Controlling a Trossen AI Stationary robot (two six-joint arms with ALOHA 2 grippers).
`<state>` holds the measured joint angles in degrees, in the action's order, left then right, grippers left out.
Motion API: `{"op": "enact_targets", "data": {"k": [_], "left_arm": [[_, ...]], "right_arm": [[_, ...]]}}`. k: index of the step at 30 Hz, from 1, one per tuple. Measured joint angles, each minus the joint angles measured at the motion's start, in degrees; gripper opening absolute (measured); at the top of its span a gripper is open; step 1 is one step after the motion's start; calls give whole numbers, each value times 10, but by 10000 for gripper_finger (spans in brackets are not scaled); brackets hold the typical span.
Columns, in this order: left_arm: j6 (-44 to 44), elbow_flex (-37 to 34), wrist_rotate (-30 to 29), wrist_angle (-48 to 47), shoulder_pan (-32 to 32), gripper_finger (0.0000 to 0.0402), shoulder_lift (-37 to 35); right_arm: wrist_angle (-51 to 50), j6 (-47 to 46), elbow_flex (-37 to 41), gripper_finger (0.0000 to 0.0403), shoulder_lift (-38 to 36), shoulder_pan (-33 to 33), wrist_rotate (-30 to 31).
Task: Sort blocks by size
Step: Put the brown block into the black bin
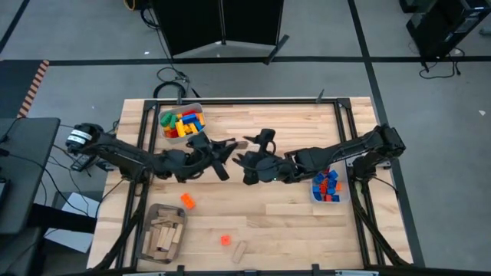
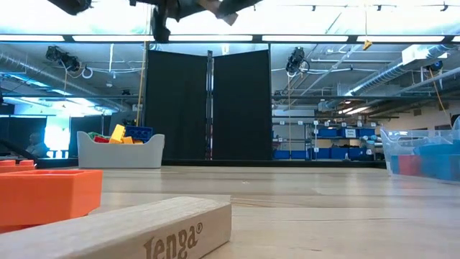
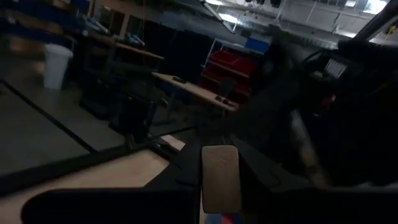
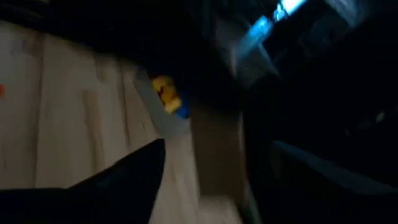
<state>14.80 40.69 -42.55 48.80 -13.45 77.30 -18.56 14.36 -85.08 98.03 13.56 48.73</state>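
Left gripper: raised above the table centre, fingers clamped on a tan wooden block; the left wrist view showed the plain, pale, round-cornered piece pinched between them.
Right gripper: met the left one mid-table; fingers were wide apart; whether they were still moving could not be judged.
Grey bin: at the far left of the table, heaped with yellow, red, green, blue and orange studded bricks.
Clear bin: right edge, held blue and red bricks.
Wooden-piece tray: near left, filled with tan blocks.
Loose pieces: orange brick, small red-orange brick, tan Jenga block lay apart on the near boards.
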Motion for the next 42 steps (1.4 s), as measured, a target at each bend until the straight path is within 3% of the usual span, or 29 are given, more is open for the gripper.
{"op": "enact_targets", "data": {"k": [4,8,13,19,22,26,31,36,42], "left_arm": [[-12,0,-14,-66,-1,64,-54],[26,0,-16,-191,-5,64,-132],[153,0,-17,-416,-40,64,-224],[377,32,-10,-757,-89,64,-277],[480,86,47,-941,-104,64,-271],[560,157,180,-1103,-120,64,-245],[655,207,329,-1180,-155,64,-225],[795,189,435,-1178,-210,64,-214],[894,137,489,-1114,-275,64,-187]], "right_arm": [[-82,-93,0,332,-14,0,4],[-195,-216,0,332,-26,0,4],[-327,-340,3,309,-27,-5,4],[-335,-398,50,281,-27,-6,5],[-333,-430,72,271,-28,-6,1],[-325,-460,92,262,-28,-6,-17],[-292,-474,113,255,-28,-6,-20],[-243,-473,124,252,-28,-6,-20],[-231,-451,124,255,-28,-6,-20]]}}
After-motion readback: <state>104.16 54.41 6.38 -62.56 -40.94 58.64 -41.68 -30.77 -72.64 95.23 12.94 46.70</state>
